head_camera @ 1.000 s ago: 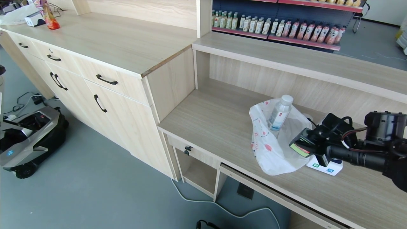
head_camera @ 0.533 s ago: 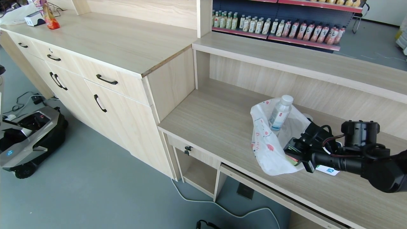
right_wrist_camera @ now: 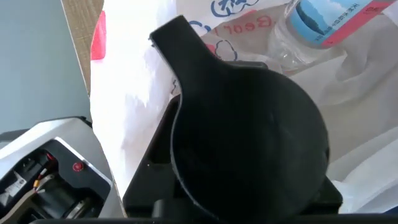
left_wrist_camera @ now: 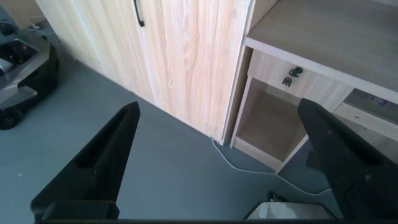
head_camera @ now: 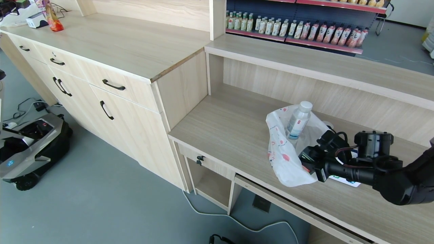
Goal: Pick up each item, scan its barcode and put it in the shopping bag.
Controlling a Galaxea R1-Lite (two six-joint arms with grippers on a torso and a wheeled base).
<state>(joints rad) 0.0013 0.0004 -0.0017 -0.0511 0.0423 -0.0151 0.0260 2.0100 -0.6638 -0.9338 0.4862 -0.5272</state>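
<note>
The right gripper (head_camera: 307,160) is hovering at the white plastic shopping bag's (head_camera: 281,154) four o'clock rim; its jaws are closed on a dark object. The left gripper (left_wrist_camera: 217,155) is hanging with its jaws spread.

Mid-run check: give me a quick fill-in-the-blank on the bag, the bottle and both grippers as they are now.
The clear plastic bottle standing in the white plastic shopping bag has a ____ cap.
The right gripper holds a dark box at the mouth of the ____.
The left gripper hangs ____ over the grey floor.
Missing words: white; bag; open.
</note>
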